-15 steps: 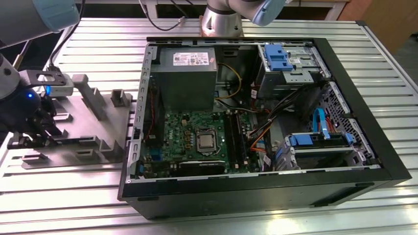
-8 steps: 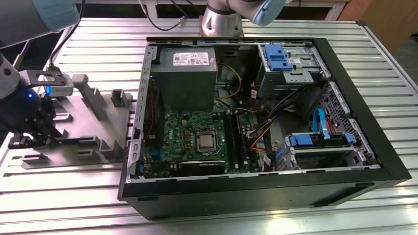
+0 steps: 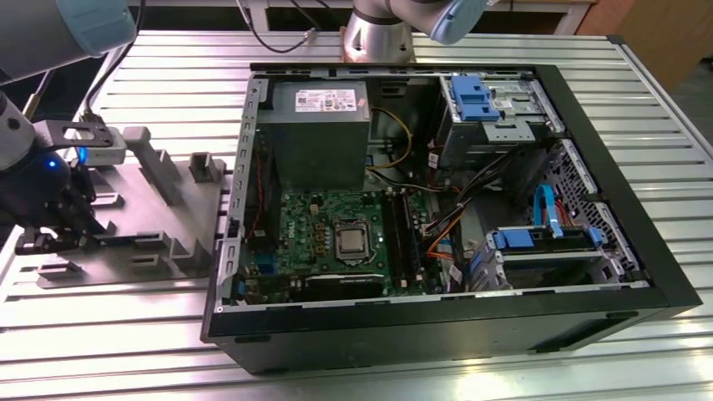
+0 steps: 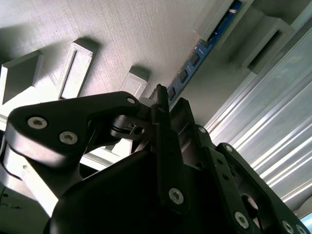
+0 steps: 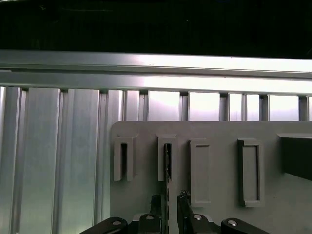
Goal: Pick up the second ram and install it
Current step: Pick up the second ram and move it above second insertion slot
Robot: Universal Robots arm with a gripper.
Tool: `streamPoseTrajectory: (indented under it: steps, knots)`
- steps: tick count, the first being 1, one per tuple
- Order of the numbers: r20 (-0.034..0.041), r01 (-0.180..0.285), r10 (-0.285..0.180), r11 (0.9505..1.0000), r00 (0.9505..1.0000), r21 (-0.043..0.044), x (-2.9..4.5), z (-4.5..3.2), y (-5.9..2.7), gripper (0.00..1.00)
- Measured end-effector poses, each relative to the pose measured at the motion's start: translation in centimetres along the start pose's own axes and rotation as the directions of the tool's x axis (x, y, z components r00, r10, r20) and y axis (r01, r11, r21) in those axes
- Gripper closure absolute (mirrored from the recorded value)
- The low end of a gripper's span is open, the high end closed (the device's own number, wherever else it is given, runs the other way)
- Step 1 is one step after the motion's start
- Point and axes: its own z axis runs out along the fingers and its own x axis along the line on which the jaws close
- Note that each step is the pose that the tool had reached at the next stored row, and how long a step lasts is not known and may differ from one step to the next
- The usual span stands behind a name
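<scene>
1. The second ram point(image 4: 207, 46) stands on edge in a slot of the grey holder point(image 3: 139, 196). The holder lies on the slatted metal surface point(image 3: 112, 342) at the exterior view's left, just beside the open computer case point(image 3: 446, 330) but outside it.
2. The tool point(image 3: 36, 241) is down low over that holder. In both wrist views its jaws sit one on each side of the strip's near end.
3. The jaws are narrow. In the first wrist view the tool point(image 5: 169, 202) shows a sliver of gap on one side of the thin board point(image 5: 167, 158), so I judge that it straddles the board and has not clamped it.
4. To my eye this is the pick-up step. The grasp is being set, and the board is not yet out of its slot or anywhere near the green motherboard point(image 3: 334, 225).
5. I'd say the next move calls for a square, firm pinch on the board's flat faces and a straight pull along the slot. A tilt could jam the strip against the holder's walls.
</scene>
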Motion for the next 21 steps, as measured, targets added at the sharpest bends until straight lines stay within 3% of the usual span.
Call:
streamPoseTrajectory:
  steps: [5,6,21]
  knots:
    - [0.0004,0.0,0.0,1.0,1.0,0.0001,0.0,0.04,0.0,0.75]
    - [0.0005,0.0,0.0,1.0,1.0,0.0001,0.0,0.04,0.0,0.81]
    - [0.001,0.0,0.0,1.0,1.0,-0.0002,0.02,0.08,-0.32,0.81]
